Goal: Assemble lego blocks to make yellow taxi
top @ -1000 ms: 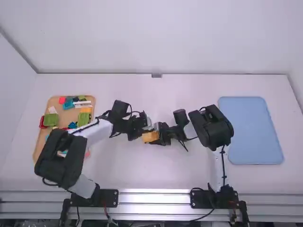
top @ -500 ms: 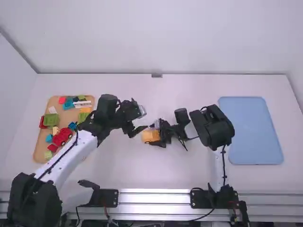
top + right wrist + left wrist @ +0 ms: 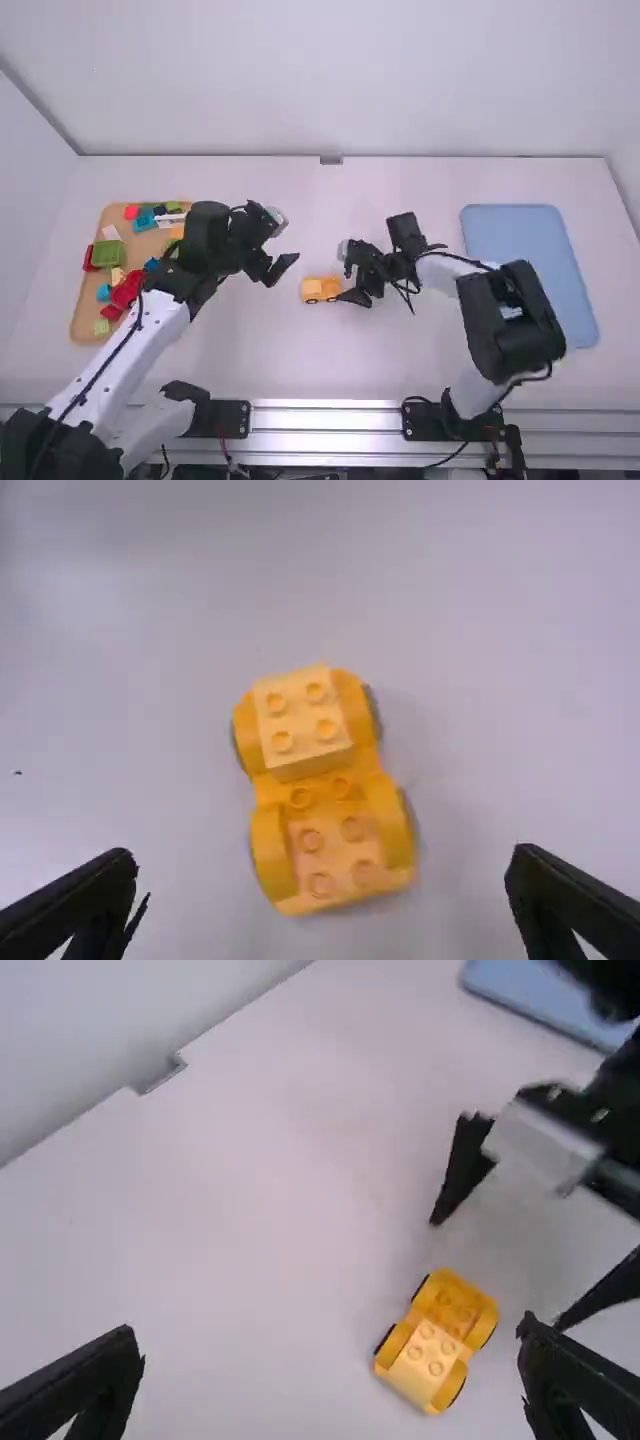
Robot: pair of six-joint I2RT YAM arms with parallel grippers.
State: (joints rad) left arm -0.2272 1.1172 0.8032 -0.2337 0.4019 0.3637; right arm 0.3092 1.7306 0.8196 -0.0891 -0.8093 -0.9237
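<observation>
Yellow car upright on white table, right tool (wide open) beside.

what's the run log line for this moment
yellow wheeled lego chassis: on table, pale yellow four-stud block mounted on one end | left end effector: open, empty | right end effector: open, empty, near chassis

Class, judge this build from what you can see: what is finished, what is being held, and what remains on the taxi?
Done: the wheeled yellow base carries one paler block at one end.
In hand: nothing; left gripper and right gripper are open.
Left: studs at the other end are bare, so probably more blocks, perhaps from the tray.
</observation>
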